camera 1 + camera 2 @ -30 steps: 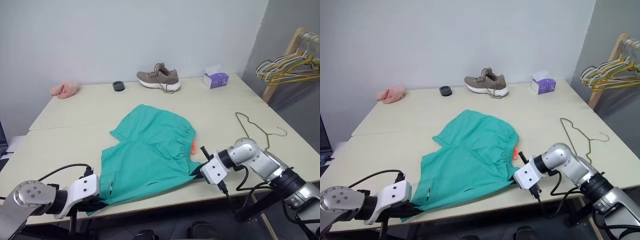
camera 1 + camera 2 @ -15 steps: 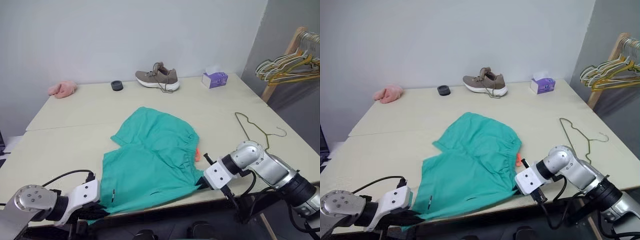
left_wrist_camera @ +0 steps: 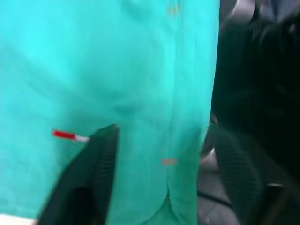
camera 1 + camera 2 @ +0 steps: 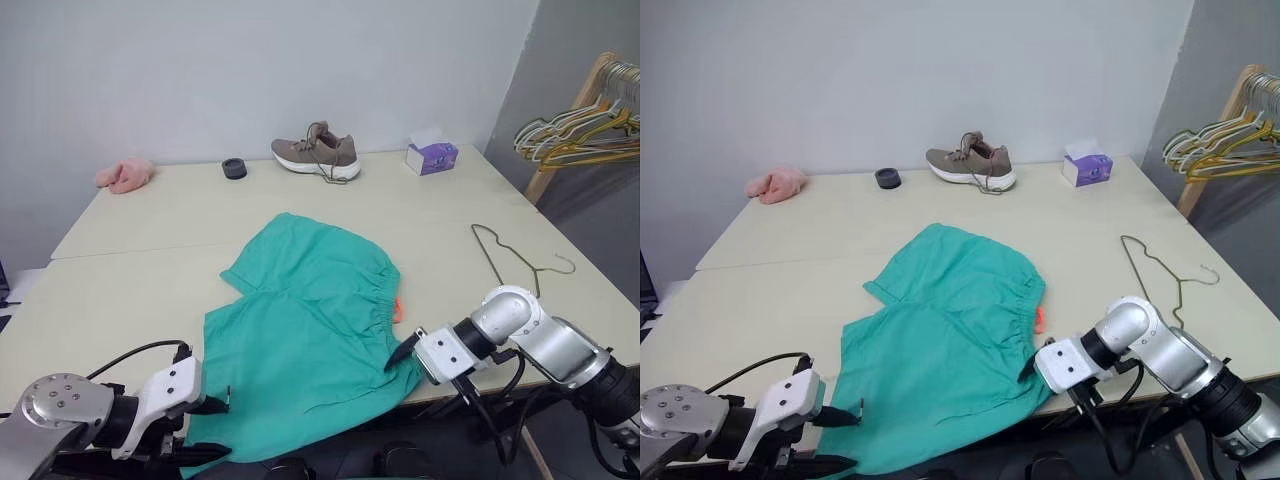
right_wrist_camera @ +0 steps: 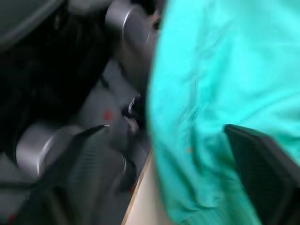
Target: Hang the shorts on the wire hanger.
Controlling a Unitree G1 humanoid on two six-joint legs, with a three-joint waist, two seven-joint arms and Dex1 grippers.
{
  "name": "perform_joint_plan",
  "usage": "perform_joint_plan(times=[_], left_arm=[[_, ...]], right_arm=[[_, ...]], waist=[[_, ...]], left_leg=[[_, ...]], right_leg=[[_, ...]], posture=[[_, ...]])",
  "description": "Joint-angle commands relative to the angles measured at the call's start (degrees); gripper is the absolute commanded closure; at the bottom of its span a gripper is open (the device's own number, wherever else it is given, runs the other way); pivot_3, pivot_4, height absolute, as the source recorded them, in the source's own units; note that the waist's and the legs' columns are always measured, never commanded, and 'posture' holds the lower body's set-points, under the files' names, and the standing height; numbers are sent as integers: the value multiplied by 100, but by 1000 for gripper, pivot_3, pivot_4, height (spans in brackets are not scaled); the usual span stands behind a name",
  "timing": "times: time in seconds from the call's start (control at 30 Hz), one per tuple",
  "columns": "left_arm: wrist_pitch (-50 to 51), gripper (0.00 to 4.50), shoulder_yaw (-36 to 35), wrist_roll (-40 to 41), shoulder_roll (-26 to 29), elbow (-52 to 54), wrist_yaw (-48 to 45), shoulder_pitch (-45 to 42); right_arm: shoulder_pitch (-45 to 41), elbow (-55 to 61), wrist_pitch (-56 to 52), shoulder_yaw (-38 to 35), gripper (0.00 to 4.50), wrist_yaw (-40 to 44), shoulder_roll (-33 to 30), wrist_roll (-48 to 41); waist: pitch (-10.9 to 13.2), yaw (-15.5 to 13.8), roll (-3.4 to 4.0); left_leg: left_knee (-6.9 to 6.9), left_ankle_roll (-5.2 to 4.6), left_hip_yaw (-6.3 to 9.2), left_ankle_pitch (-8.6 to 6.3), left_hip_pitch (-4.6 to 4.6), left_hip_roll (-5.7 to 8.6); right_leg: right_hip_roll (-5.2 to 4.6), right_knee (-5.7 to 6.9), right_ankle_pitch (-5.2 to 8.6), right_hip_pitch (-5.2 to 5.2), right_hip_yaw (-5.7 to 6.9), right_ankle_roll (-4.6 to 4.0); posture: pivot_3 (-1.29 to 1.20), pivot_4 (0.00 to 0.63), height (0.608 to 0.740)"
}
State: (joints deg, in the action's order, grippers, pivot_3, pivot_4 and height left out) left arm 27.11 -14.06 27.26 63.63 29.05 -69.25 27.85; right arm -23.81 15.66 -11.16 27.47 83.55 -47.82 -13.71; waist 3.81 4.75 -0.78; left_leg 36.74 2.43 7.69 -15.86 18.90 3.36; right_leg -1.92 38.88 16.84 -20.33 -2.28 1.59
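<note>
1. Black fingers of the left gripper (image 4: 212, 430) stand apart at the near left corner of the shorts (image 4: 310, 330); in the left wrist view the teal cloth runs down between the two spread fingers (image 3: 101, 159) with neither pressed onto it.
2. Right gripper (image 4: 402, 352) sits at the near right edge of the shorts, its jaws also apart; the right wrist view has its fingers (image 5: 255, 154) wide either side of the cloth, not clamped on it.
3. Teal shorts lie spread flat on the near middle of the table (image 4: 150, 240), the gathered waistband towards the right with a small orange tag at its edge, the near hem hanging over the table's near edge.
4. Right of the shorts, well apart from them, the wire hanger (image 4: 515, 258) lies flat on the tabletop with its hook pointing right.
5. Along the far edge, left to right: a pink fluffy cloth (image 4: 125, 175), a small dark round object (image 4: 234, 168), a brown shoe (image 4: 318, 157) and a purple tissue box (image 4: 431, 156).
6. Off the table at far right, a bunch of hangers (image 4: 580, 130) hangs on a wooden rack.
</note>
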Motion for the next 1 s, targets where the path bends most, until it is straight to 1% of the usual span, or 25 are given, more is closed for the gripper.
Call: perform_joint_plan(times=[0.03, 0.17, 0.3, 0.4, 0.53, 0.6, 0.63, 0.67, 0.73, 0.83, 1.0], left_arm=[[74, 94, -276, 294, -173, 152, 103, -348], [-119, 42, -123, 375, -937, 54, 795, -1424], [-288, 42, 195, 123, -1491, -116, 1295, -2358], [-294, 42, 427, 57, -1659, -266, 1365, -2870], [-107, 42, 711, 227, -1649, -464, 1131, -3433], [183, 42, 774, 501, -1558, -468, 919, -3602], [299, 42, 813, 615, -1494, -462, 775, -3699], [381, 42, 851, 678, -1440, -473, 664, -3801], [433, 42, 919, 708, -1373, -545, 523, -4000], [493, 42, 990, 729, -1395, -658, 486, -4304], [557, 42, 1131, 676, -1431, -632, 494, -4642]], right_arm=[[-87, 254, -809, -665, 0, -329, 138, -687], [-54, 127, -1560, -1603, 0, -1413, 614, -1192], [63, -129, -2006, -2580, 0, -2766, 1157, -1319], [263, -405, -1973, -3169, 0, -3608, 1369, -1126], [548, -865, -1975, -3832, 0, -4586, 1453, -872], [603, -1106, -1901, -4000, 0, -5016, 1484, -663], [630, -1263, -1881, -4051, 0, -5366, 1480, -422], [657, -1421, -1808, -4094, 0, -5622, 1478, -240], [705, -1671, -1656, -4120, 0, -5918, 1463, 20], [676, -2135, -1541, -4042, 0, -6072, 1379, 284], [413, -3070, -1667, -4020, 0, -6012, 1322, 347]], waist=[[6, -2, -4], [16, -14, -8], [12, -11, -13], [10, 0, -15], [6, 42, -13], [-1, 100, -8], [-1, 158, -8], [-1, 190, -8], [-1, 273, -5], [-3, 406, -1], [-7, 564, 5]], left_leg=[[0, 0, 1, 0, 0, 0], [2, 1, 2, -1, 2, 1], [3, 2, 1, -2, 7, 3], [4, 0, -3, -3, 16, 5], [7, -6, -12, -9, 40, 5], [14, -6, -18, -9, 74, 6], [23, -6, -22, -8, 104, 6], [23, -6, -24, -8, 112, 6], [21, -6, -23, -8, 110, 6], [20, -7, -25, -8, 106, 3], [25, -9, -30, -7, 99, 2]], right_leg=[[0, 0, 0, 0, 1, 0], [0, -3, -3, 0, 1, 5], [0, -11, -7, -1, -3, 11], [0, -22, -12, -6, -7, 18], [0, -31, -12, -25, -12, 19], [0, -23, -16, -61, -19, 22], [0, -8, -25, -97, -22, 13], [0, -1, -34, -105, -25, 0], [1, 1, -34, -106, -24, -1], [8, 1, -20, -103, -27, 23], [17, 1, -21, -94, -34, 30]], posture=[[-112, 0, 740], [-126, 0, 740], [-156, 0, 740], [-181, 0, 740], [-212, 0, 740], [-220, 0, 740], [-227, 0, 740], [-229, 0, 740], [-234, 0, 740], [-235, 0, 740], [-229, 0, 740]])
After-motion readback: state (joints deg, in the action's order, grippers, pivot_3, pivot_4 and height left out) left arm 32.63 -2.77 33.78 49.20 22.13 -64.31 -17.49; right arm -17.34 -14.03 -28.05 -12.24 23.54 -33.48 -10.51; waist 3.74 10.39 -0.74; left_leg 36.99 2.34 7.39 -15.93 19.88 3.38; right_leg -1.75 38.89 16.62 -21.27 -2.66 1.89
